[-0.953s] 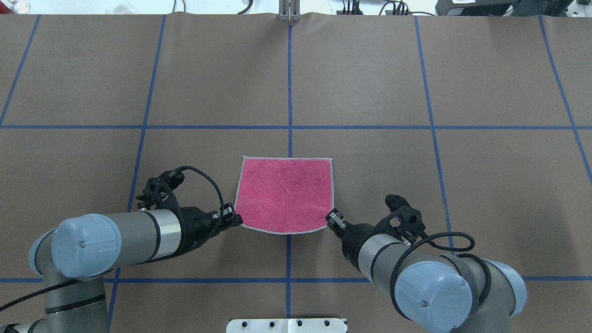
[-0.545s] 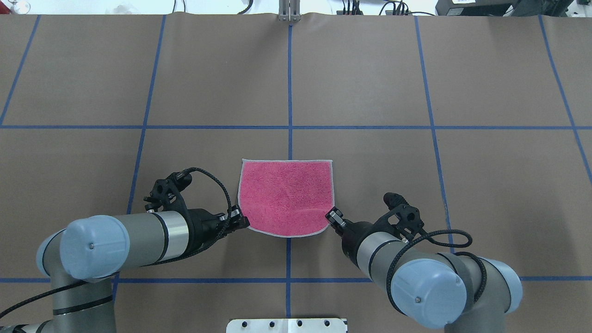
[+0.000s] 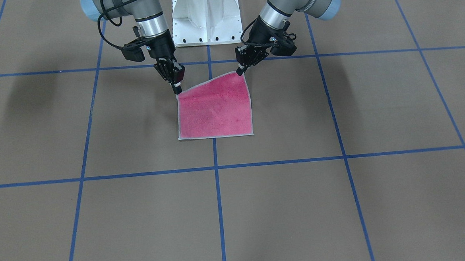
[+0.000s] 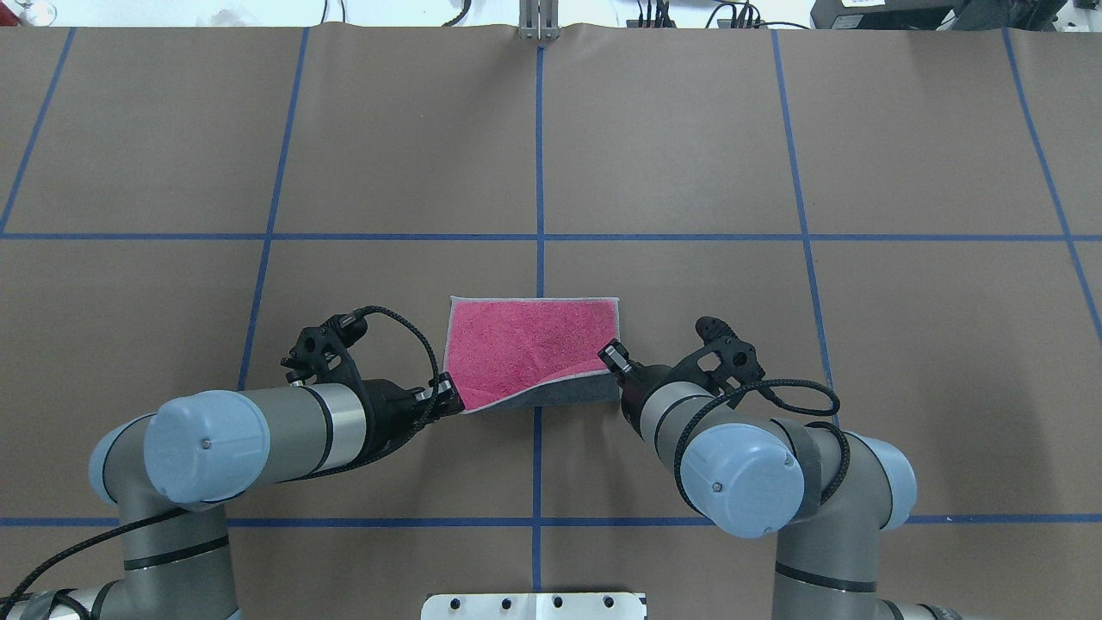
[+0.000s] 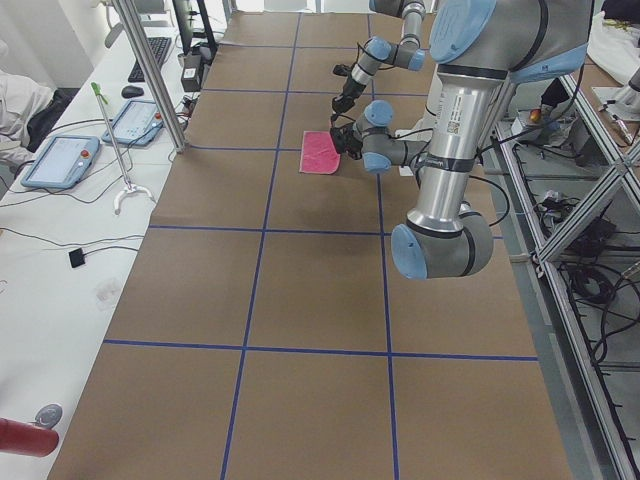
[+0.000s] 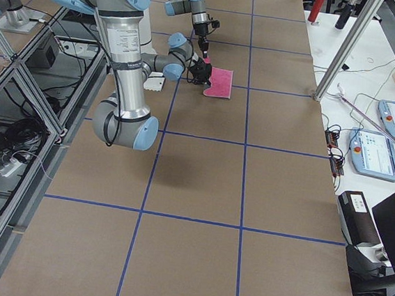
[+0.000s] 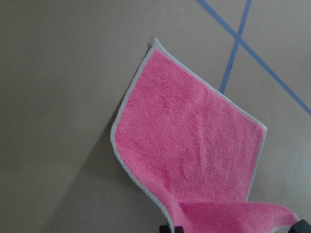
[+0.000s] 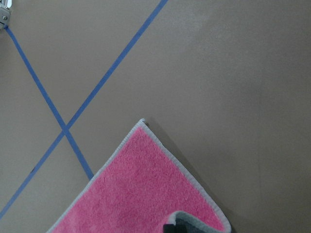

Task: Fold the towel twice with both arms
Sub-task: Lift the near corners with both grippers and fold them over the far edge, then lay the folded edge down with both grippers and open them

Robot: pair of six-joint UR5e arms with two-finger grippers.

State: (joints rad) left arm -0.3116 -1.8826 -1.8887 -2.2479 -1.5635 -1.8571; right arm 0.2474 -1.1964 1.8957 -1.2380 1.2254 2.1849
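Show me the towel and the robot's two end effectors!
towel [image 4: 525, 336]: overhead view, middle of the pink face.
left end effector [image 4: 448, 395]: overhead view, fingertips at the towel's corner.
right end effector [image 4: 610, 355]: overhead view, fingertips at the other corner.

The brown surface [image 4: 689, 129] is crossed by blue tape lines [image 4: 539, 172] that form a grid. Beside it, a white bench [image 5: 50, 290] holds a blue-edged pendant [image 5: 60, 160], a second pendant [image 5: 133, 120], a keyboard [image 5: 158, 50], a mouse [image 5: 132, 91] and a red cylinder [image 5: 20, 438].
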